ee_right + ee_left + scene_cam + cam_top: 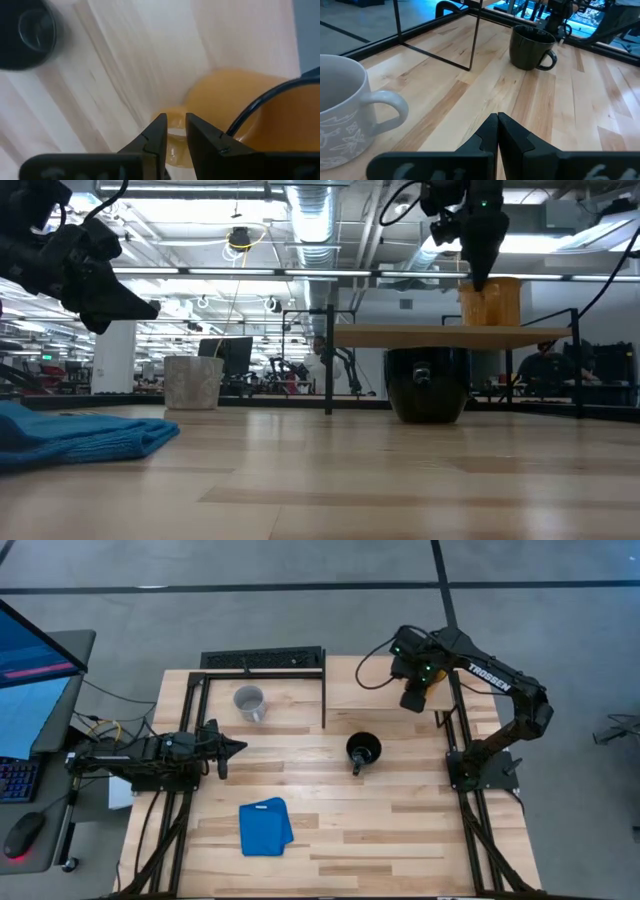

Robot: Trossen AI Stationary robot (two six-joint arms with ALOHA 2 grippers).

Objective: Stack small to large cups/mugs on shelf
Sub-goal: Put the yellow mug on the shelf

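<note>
The yellow mug (492,302) stands upright on the shelf (450,337), at the far right of the table. My right gripper (478,280) points down at the mug's near-left side; in the high view the gripper (413,700) hides it. The fingers are nearly shut at the mug's handle. The black mug (363,750) stands on the tabletop in front of the shelf. The grey-white mug (248,702) stands on the tabletop at the far left. My left gripper (235,748) is shut and empty above the table's left side. My right gripper has the yellow mug's handle (175,112) between its two fingertips, with a narrow gap left between the fingers. The fingers come from above, pointing down. The mug (240,110) is upright with its base on the shelf board. Whether the pads press the handle, I cannot tell.
A folded blue cloth (265,827) lies near the table's front. Thin black frame rods (324,690) stand beside the grey-white mug. A keyboard (262,660) lies at the far edge. Black rails (470,830) run along both table sides.
</note>
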